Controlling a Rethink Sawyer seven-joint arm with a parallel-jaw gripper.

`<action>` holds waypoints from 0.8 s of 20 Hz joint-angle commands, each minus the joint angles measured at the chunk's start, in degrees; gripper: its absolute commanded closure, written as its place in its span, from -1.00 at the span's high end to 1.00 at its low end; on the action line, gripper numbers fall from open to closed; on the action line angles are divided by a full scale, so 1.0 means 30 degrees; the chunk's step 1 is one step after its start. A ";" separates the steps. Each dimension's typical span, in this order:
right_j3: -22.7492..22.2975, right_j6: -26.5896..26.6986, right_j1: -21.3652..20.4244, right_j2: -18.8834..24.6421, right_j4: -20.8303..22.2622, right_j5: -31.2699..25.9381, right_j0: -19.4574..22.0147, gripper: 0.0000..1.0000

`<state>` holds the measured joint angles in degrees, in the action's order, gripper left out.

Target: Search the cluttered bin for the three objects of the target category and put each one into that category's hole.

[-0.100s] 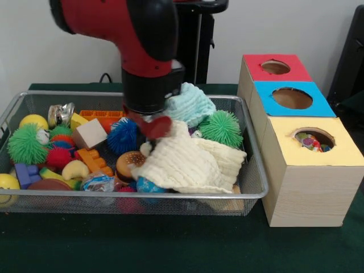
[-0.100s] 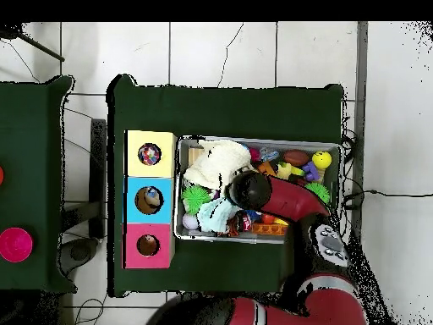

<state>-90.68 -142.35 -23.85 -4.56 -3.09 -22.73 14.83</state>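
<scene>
My gripper (image 1: 151, 126) hangs low in the wire bin (image 1: 170, 195), right above the top edge of a cream knitted cloth (image 1: 182, 162). Its red tips are blurred and nothing shows in them. A pale mint cloth (image 1: 190, 105) lies just behind it, a blue spiky ball (image 1: 122, 135) to its left and a green spiky ball (image 1: 220, 128) to its right. Right of the bin stand three boxes with holes: red (image 1: 276, 67), blue (image 1: 292, 98) and yellow (image 1: 314, 138); small toys show inside the yellow one. In the overhead view the arm's black wrist (image 2: 247, 191) hides the gripper.
The bin's left half holds a wooden block (image 1: 90, 133), orange bricks (image 1: 94, 159), a toy burger (image 1: 128, 164), another green spiky ball (image 1: 25, 143), a crumpled silver can (image 1: 60, 114) and yellow balls (image 1: 34, 121). A second green table with a pink disc (image 2: 15, 244) shows overhead.
</scene>
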 commanded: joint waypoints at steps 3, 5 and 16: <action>-0.0683 -0.9898 0.3181 -0.1097 -0.6143 0.0217 -0.4526 1.00; -0.0795 -0.9002 0.3368 -0.1064 -0.6306 0.0614 -0.4206 1.00; -0.0599 -0.2145 0.1910 -0.1355 -0.2705 -0.0589 -0.0097 1.00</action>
<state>-91.09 -153.78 -20.27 -11.30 -16.42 -17.97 8.83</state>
